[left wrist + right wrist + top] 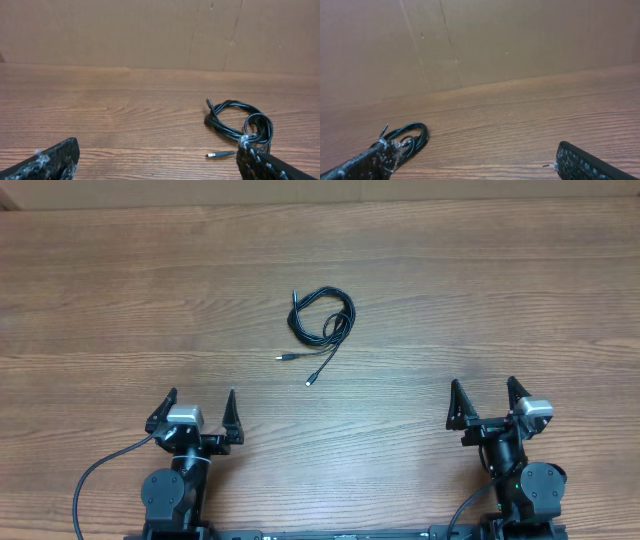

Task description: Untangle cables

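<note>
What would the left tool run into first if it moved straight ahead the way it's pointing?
Likely nothing: ahead of the left tool lies bare table up to the cardboard wall; the cables sit off to its right.

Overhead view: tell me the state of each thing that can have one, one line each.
cables: tangled in one loose coil, plug ends sticking out, nothing touching them.
left gripper: open, empty, well short of the cables.
right gripper: open, empty, off to the cables' right.
</note>
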